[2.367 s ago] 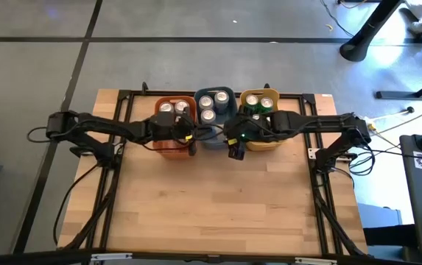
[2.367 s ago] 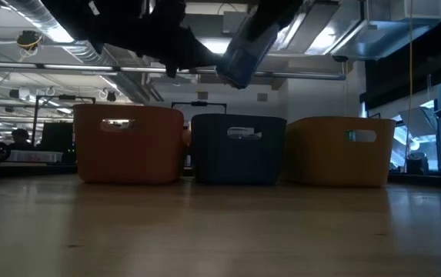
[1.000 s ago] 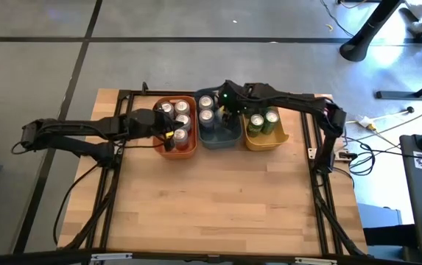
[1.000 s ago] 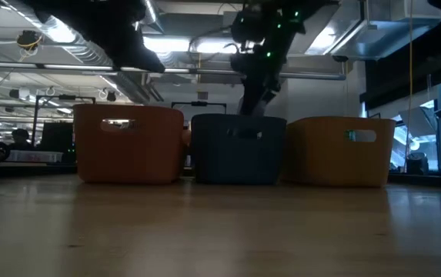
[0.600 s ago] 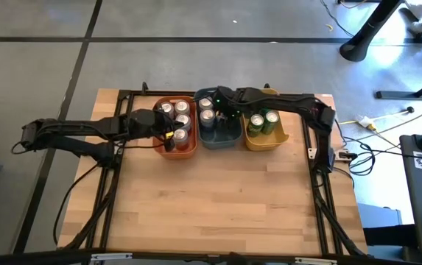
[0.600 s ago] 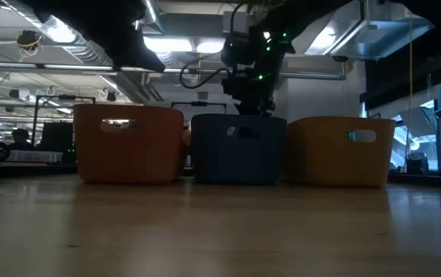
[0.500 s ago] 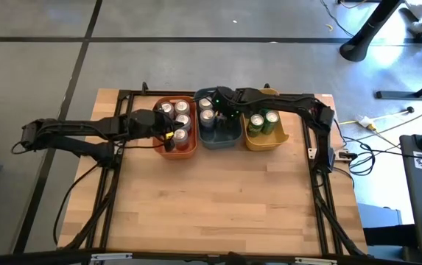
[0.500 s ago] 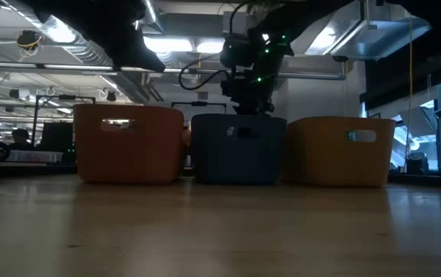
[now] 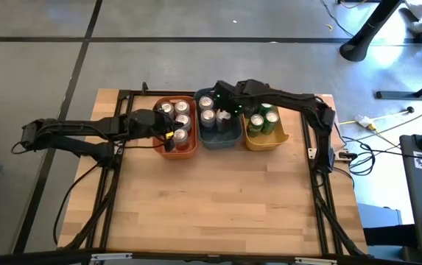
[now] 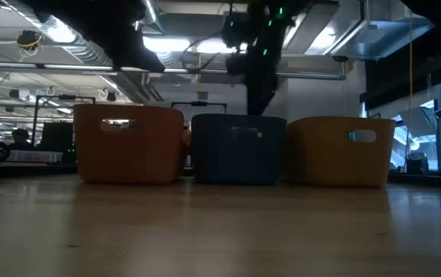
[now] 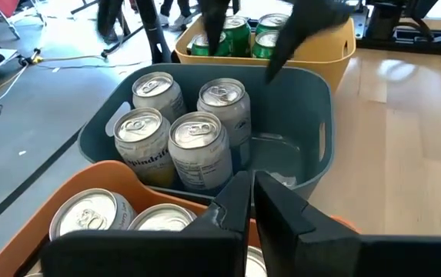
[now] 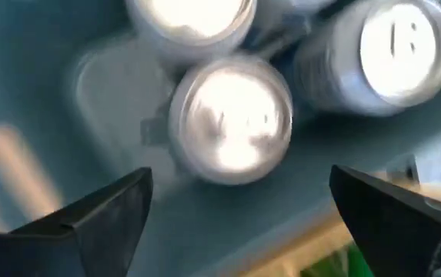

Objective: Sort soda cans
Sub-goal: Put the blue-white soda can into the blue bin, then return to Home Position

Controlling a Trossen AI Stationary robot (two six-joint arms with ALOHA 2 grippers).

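Bins: orange bin (image 9: 172, 144), blue bin (image 9: 229, 138) and yellow bin (image 9: 273, 140) stand in a row at the table's 12 o'clock, one per can colour.
Cans: silver cans (image 11: 183, 132) grouped upright in blue bin; green cans (image 9: 262, 121) in yellow.
Right gripper (image 12: 235, 223): fingers spread, empty, above silver cans; looks like a release.
Left gripper (image 11: 252, 201): fingers pressed together, over orange bin, waiting.
Writing: "pindrift" readable on a silver can in blue bin.

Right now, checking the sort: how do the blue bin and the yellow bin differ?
The blue bin holds four silver cans; the yellow bin holds green cans. The right claw hangs open over the blue bin, not the yellow. Both stand side by side at the table's far edge.
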